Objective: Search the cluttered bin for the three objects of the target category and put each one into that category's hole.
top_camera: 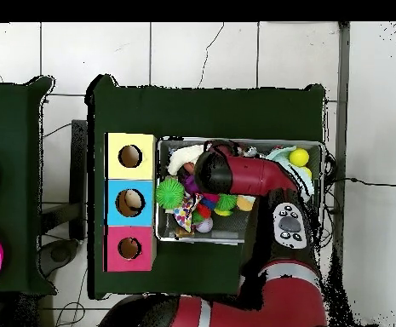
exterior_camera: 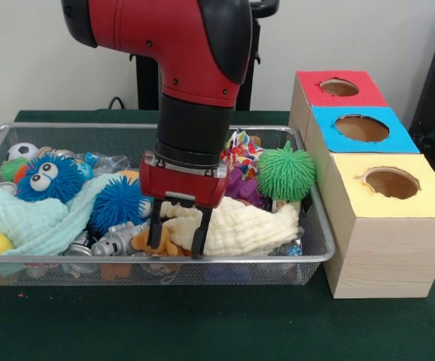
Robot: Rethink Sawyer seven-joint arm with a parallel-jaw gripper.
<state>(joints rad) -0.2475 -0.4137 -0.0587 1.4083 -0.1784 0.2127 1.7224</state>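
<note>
Plush tan-orange toy (exterior_camera: 161, 242) lies between the spread fingers of the gripper (exterior_camera: 177, 242) in the bin (exterior_camera: 319, 252); closing on it looks next.

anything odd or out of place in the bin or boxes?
One thing: in the overhead view the blue box's hole shows something pale inside, while the red box's hole and the yellow one look dark. The bin is jumbled, but nothing has spilled over its rim.

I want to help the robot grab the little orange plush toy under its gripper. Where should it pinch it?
Probably from straight above, across the tan-orange plush at its soft middle. Only a small part shows, between the silver toy robot and the cream cloth, and the open gripper already straddles it.
</note>
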